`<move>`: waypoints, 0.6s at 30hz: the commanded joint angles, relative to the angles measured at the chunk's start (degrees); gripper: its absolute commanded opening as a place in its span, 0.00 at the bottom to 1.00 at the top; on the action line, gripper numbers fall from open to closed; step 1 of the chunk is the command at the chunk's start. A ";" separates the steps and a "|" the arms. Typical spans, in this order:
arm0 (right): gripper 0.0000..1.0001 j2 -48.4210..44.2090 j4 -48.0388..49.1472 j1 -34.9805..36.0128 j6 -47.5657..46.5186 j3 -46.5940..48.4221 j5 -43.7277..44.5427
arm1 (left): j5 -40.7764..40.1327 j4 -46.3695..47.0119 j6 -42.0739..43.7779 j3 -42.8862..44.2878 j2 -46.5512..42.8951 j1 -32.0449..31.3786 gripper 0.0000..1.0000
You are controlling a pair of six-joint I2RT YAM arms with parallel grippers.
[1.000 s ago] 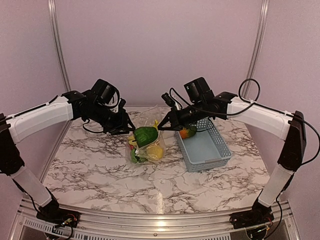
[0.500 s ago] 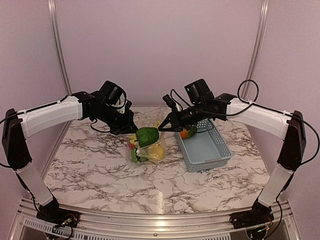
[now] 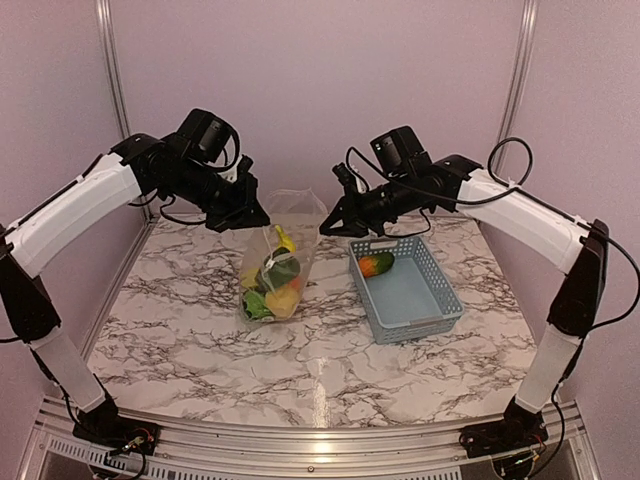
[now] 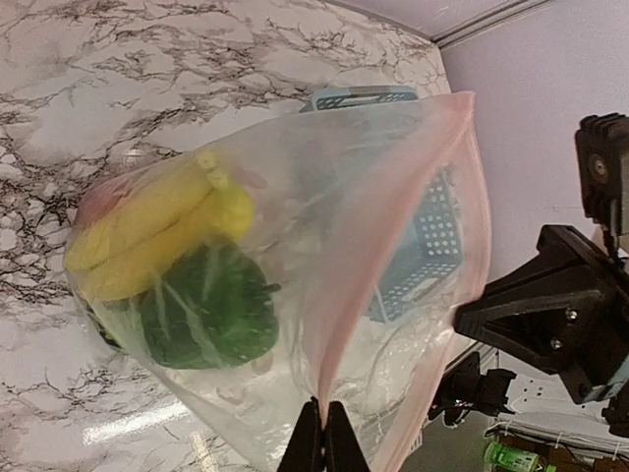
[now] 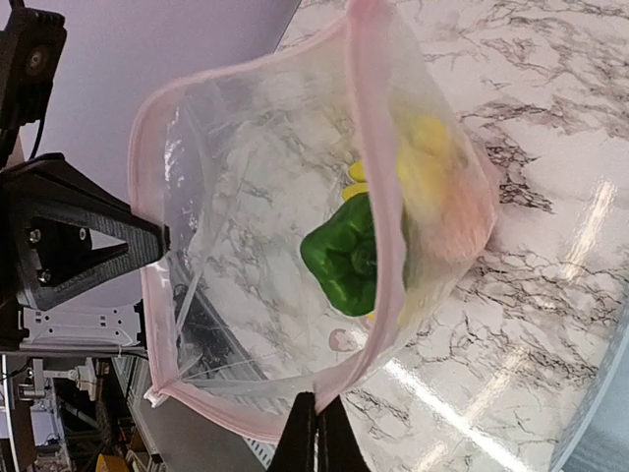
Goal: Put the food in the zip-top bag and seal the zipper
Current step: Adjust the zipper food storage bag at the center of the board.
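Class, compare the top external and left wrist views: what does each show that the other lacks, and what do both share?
Only the top view shows the orange-green fruit lying in the basket, plus the whole left arm and right arm. Only the left wrist view shows the pink rim of the bag pinched in shut jaws. Both show the bag holding the banana and green pepper.

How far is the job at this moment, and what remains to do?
Done: banana, green pepper and other toys lie inside the zip-top bag. In hand: left gripper and right gripper, both shut, pinch opposite sides of the bag's mouth and hold it up, open. To do: one orange-and-green toy lies in the blue basket, and the zipper is unsealed.
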 commanded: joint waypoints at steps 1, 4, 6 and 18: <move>0.00 -0.65 -0.97 -0.51 0.73 0.76 1.14 | -4.69 -3.84 1.92 -1.22 2.13 -0.04 0.00; 0.00 -0.67 0.50 -0.50 0.97 0.22 -0.14 | -6.18 -3.85 3.23 -0.21 2.13 0.04 0.00; 0.00 -0.54 1.50 -0.43 0.82 -0.12 -1.40 | -5.66 -3.86 3.78 0.53 2.45 0.05 0.00; 0.36 -0.28 -2.57 -3.28 -2.05 8.31 -2.71 | -4.65 -3.50 6.51 3.83 2.09 0.69 0.00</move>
